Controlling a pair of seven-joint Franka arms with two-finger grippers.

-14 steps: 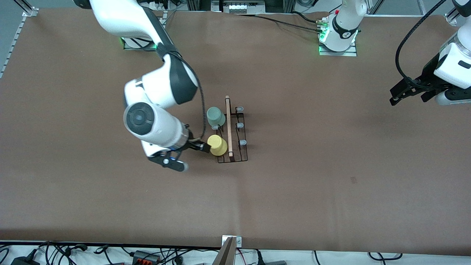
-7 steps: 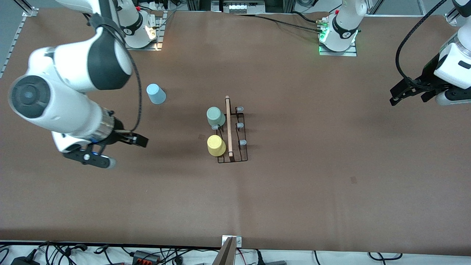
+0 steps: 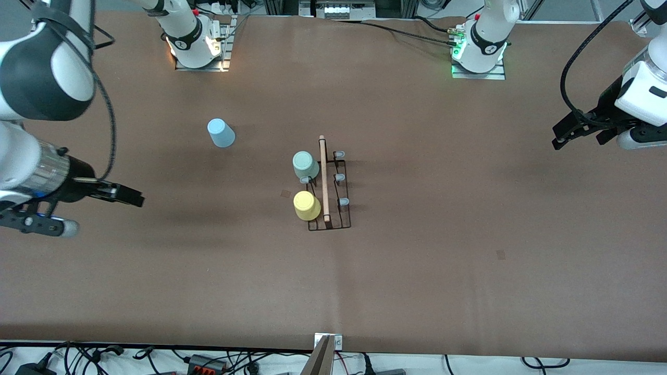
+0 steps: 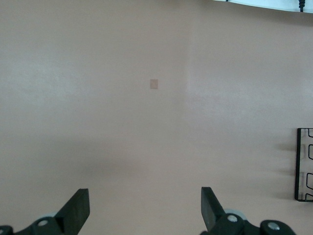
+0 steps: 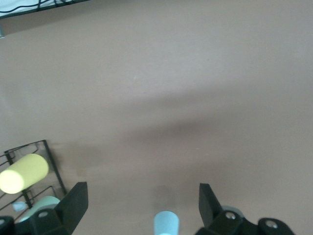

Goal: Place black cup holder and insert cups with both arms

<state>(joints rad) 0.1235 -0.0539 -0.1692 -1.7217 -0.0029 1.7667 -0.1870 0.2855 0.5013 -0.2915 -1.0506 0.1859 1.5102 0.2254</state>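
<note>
The black cup holder (image 3: 338, 213) stands mid-table with its wooden rod handle (image 3: 323, 177) on top. The pale mint green cup (image 3: 305, 165) and the yellow cup (image 3: 307, 205) sit on prongs on its side toward the right arm's end. The light blue cup (image 3: 221, 133) stands upside down on the table, apart from the holder, toward the right arm's end. My right gripper (image 3: 134, 198) is open and empty over bare table near that end; its wrist view shows the blue cup (image 5: 166, 224), yellow cup (image 5: 23, 173) and mint cup (image 5: 41, 205). My left gripper (image 3: 578, 138) is open, empty, waiting over its table end.
Three grey-capped prongs (image 3: 339, 177) on the holder's side toward the left arm's end are bare. The holder's edge shows in the left wrist view (image 4: 304, 164). Arm bases (image 3: 478, 57) stand along the table's back edge. Cables (image 3: 208, 359) lie off the front edge.
My right arm has drawn back from the yellow cup toward its own end of the table, uncovering the light blue cup. The left arm has not moved.
</note>
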